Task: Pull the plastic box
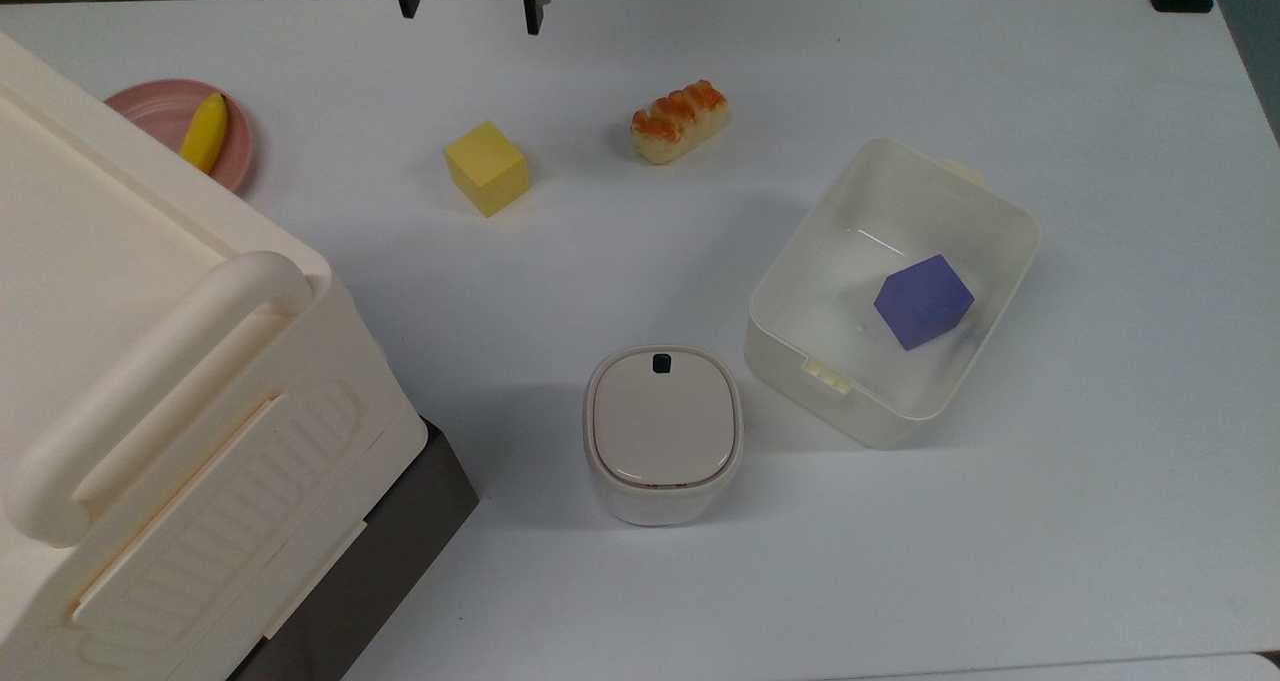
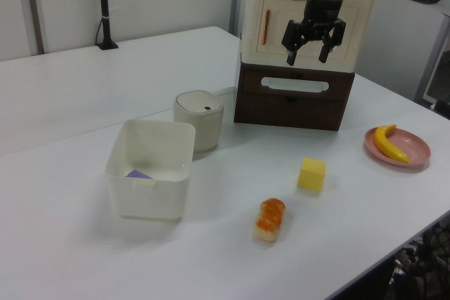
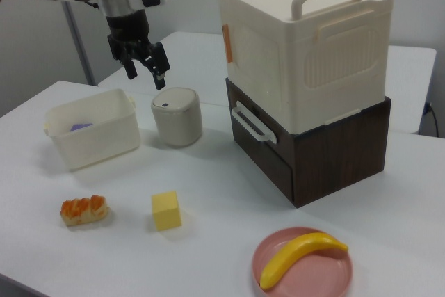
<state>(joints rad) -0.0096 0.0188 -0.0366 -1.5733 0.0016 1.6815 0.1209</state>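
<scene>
White table (image 1: 1100, 521) carried a huge cream bin (image 3: 306, 39) stacked on a dark wooden drawer unit (image 3: 327, 154). Next in size, the plastic box (image 1: 893, 291) sat near the top view's right, a purple cube (image 1: 923, 301) inside, just beside a small canister (image 1: 663, 433). High above, the gripper (image 2: 313, 43) hung with fingers spread, holding nothing.

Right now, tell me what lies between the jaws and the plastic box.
In the top view, the bread roll lies roughly between the gripper and the plastic box; otherwise bare table.
</scene>
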